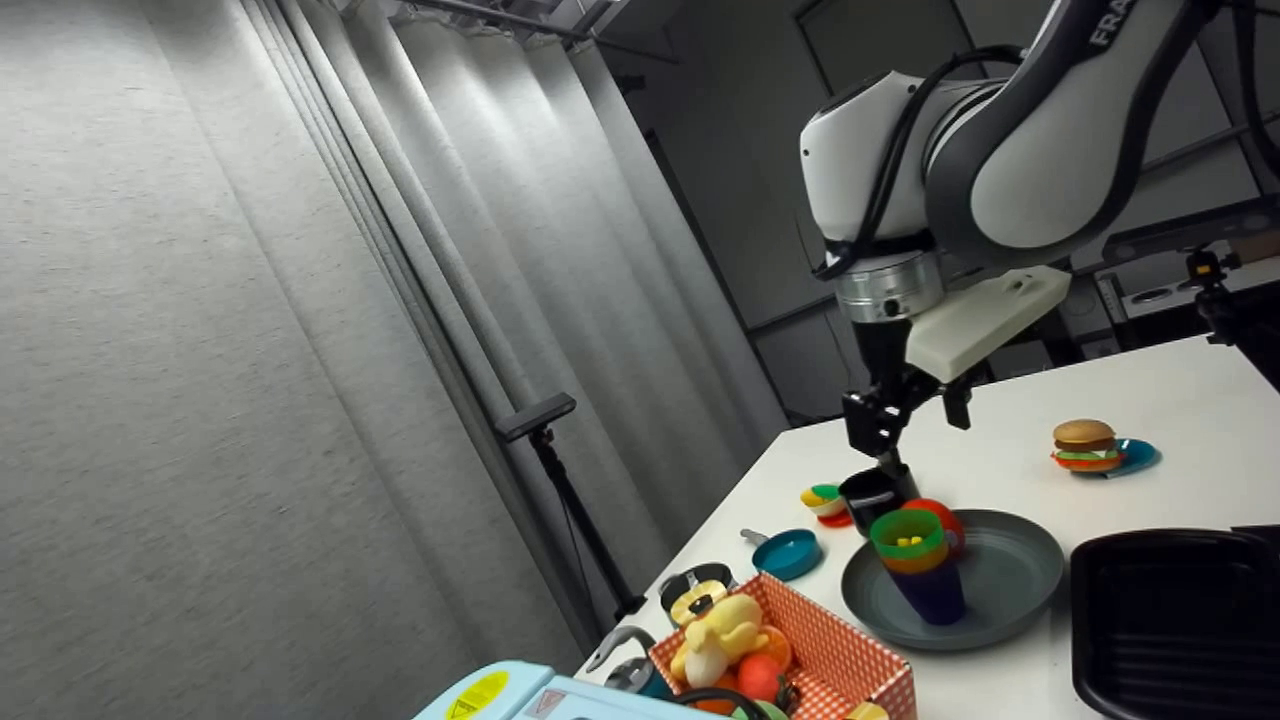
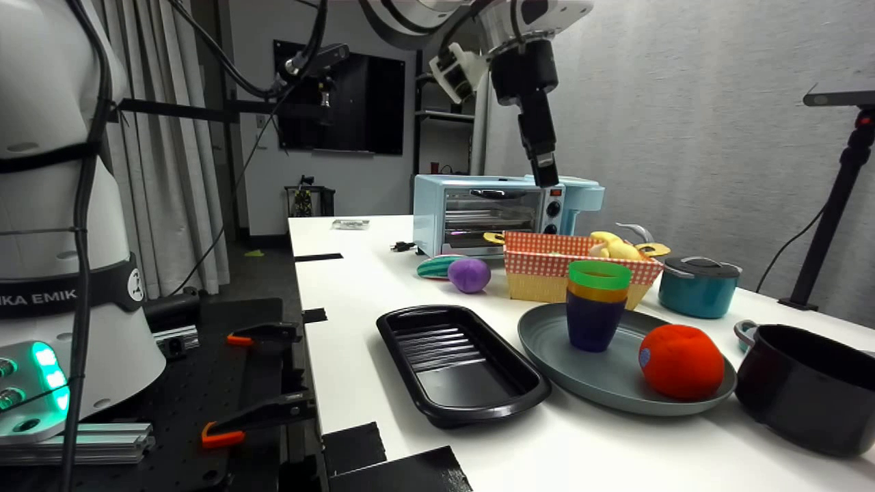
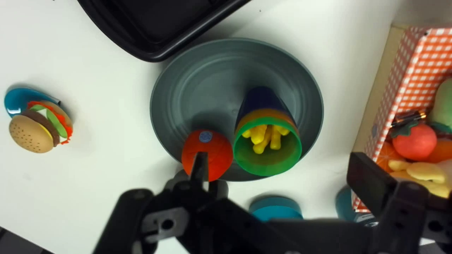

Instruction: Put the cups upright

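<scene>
Gripper (image 3: 280, 163) hangs above the table (image 2: 362, 290), spread wide, empty. Nested cups (image 2: 597, 307), yellow bits (image 3: 265, 138) inside, stand upright on the gray plate (image 3: 212, 93) near a red ball (image 2: 682, 362). Likely light, slick, slightly springy plastic; I'd pinch gently just below the green rim (image 2: 599, 275).

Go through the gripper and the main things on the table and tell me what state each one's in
Gripper: open, holding nothing
Cups: upright, nested, yellow pieces inside
Plate: face up, bearing cups and ball
Tray: open side up
Oven door: shut
Teal pot: lidded
Black pot: upright, no lid on
Teal pan: face up
Basket: open, toy food inside
Burger: assembled, upright
</scene>
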Controlling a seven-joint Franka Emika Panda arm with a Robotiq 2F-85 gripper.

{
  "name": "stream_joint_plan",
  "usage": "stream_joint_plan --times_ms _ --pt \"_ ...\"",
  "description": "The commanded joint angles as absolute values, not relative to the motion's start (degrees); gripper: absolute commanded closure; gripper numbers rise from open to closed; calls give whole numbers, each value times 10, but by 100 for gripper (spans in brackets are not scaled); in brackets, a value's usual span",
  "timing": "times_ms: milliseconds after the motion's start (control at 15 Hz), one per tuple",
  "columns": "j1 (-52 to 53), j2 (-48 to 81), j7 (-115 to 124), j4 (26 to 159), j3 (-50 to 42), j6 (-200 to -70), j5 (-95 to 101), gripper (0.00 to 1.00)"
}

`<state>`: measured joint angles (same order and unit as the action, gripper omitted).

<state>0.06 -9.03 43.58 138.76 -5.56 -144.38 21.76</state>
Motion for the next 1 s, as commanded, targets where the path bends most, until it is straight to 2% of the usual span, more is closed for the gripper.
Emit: stream_joint_plan --times_ms 0,133,200,933 --pt "-19 -173 398 1449 -21 -1415 200 0" --pt "-23 -201 388 1469 -9 -1401 196 0" --pt "-32 -152 408 1436 -1 -1416 205 0" --pt "-38 -183 397 1459 8 -1410 202 0"
